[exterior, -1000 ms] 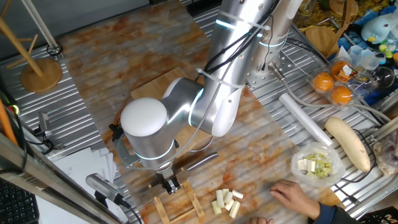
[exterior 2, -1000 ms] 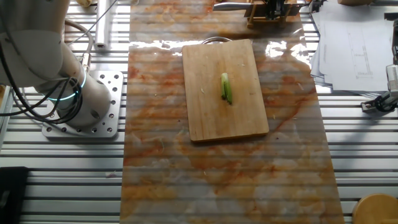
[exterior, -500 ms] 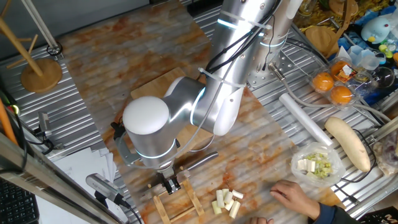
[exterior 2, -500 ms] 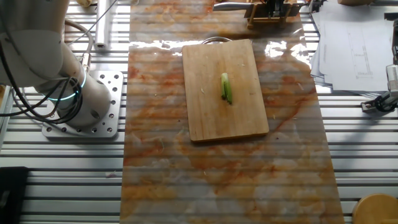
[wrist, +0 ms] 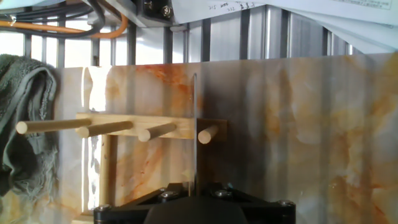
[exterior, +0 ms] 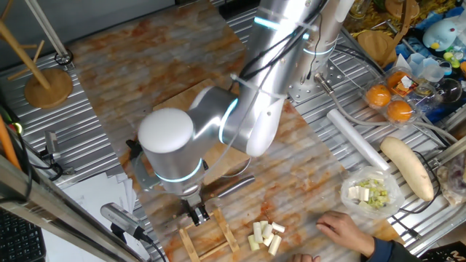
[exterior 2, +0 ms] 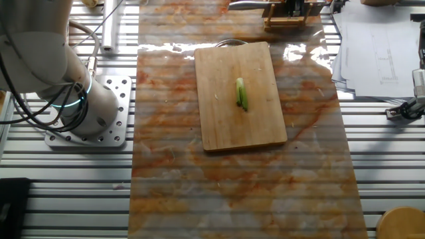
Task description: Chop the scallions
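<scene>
A short green scallion stalk (exterior 2: 242, 93) lies on the wooden cutting board (exterior 2: 239, 126) in the other fixed view. In the one fixed view the arm hides it and only part of the board (exterior: 182, 98) shows. My gripper (exterior: 197, 213) is at the wooden knife rack (exterior: 207, 239) by the table edge, a short way from the board. It looks shut on the knife, whose blade (exterior: 234, 188) sticks out to the right. In the hand view the gripper (wrist: 194, 190) holds the blade (wrist: 194, 124) edge-on over the rack's pegs (wrist: 143, 130).
Pale cream chunks (exterior: 264, 235) lie beside the rack, with a person's hand (exterior: 346, 229) near them. A bag of whitish-green bits (exterior: 371, 193), a white radish (exterior: 408, 167) and oranges (exterior: 389, 102) are to the right. A grey cloth (wrist: 25, 124) lies left of the rack.
The arm's wrist has shifted slightly up at the rack, and the knife has risen a little with it. The scallion and board have not moved.
</scene>
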Tool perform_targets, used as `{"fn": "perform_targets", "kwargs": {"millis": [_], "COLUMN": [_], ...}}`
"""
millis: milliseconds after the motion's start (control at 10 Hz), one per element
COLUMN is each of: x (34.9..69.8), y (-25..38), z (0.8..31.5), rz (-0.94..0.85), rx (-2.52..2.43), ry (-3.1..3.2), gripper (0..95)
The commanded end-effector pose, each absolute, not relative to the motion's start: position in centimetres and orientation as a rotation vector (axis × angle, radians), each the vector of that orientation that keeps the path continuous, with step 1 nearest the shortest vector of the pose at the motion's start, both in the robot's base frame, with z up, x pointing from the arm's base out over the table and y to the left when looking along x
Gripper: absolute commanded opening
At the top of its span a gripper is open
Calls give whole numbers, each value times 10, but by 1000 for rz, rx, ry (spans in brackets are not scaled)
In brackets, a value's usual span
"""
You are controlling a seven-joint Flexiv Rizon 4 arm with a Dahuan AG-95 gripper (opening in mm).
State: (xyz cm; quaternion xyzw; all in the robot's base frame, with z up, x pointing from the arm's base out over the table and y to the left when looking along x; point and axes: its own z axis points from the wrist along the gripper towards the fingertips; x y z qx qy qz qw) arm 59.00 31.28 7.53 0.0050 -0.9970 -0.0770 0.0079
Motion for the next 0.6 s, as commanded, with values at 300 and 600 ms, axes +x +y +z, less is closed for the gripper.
{"fn": "perform_targets", "kwargs": {"millis": [300,600], "x": [580,571], "y": [291,234], "z": [145,185], "rz": [-232,-212], "rx": [18,110], "ry": [-3091,-3059], "gripper": [0,0]}}
